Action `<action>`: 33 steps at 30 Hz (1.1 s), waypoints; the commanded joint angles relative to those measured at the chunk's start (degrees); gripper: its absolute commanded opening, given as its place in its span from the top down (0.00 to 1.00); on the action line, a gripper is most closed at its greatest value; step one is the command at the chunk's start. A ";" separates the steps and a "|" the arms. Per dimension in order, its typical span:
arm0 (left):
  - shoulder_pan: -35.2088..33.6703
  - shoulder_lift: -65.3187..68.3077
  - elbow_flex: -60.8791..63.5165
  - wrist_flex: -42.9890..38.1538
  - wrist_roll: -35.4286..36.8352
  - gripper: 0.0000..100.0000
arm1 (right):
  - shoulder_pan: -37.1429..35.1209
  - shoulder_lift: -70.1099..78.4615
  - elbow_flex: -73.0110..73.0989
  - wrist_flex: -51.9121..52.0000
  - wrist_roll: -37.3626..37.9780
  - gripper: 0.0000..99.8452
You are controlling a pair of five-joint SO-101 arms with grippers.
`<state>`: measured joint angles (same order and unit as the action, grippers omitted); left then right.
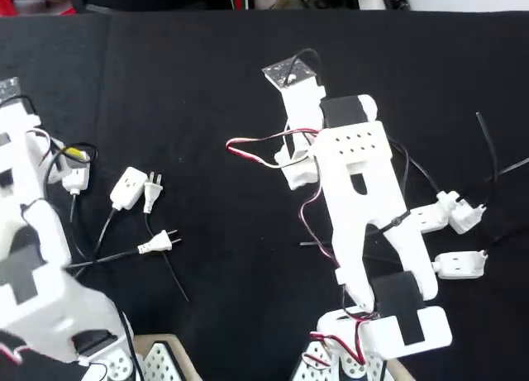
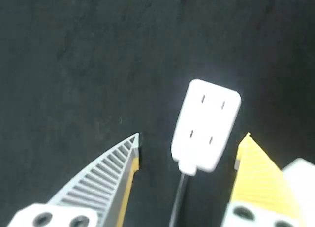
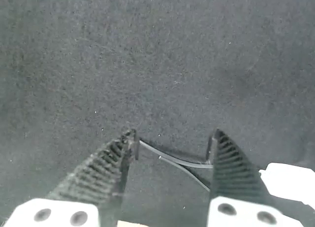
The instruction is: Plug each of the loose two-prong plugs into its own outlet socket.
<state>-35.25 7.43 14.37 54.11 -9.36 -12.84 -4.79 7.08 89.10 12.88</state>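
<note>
- Black cloth covered the tabletop [image 1: 207, 83], with bare room across its far half for swinging either arm.
- Left pincer [image 2: 192, 137] hung released astride a white outlet socket [image 2: 206, 123], gripping nothing. I judged a clumsy squeeze could skid it along the cloth.
- Right pincer [image 3: 172, 133] was likewise released, above a thin cable [image 3: 172, 160] it might snag.
- One loose plug [image 1: 153, 191] lay just beside a second socket [image 1: 126, 188], another plug [image 1: 157, 245] near. Their crossed cords could drag each other.
</note>
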 commanded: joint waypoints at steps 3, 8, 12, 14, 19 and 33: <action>-0.13 13.71 -18.95 1.76 -5.80 0.69 | -0.70 -0.13 -2.77 -0.88 0.00 0.77; -0.04 26.81 -33.36 11.34 -10.20 0.69 | -0.70 -0.13 -2.68 -0.88 0.00 0.77; 1.10 34.99 -42.07 18.37 -12.92 0.69 | -0.62 -0.13 -2.68 -0.88 0.00 0.77; 1.01 37.98 -45.05 18.99 -12.66 0.70 | -0.62 -0.13 -2.68 -0.88 0.00 0.77; 1.27 39.38 -48.92 25.41 -16.09 0.89 | -0.53 -0.13 -2.59 -0.88 0.00 0.77; 4.62 31.03 -61.49 46.86 -22.07 0.97 | 4.40 -0.40 -2.59 -0.35 -0.18 0.77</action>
<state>-32.35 47.08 -47.08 99.56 -30.64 -12.48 -4.79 7.08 89.10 12.88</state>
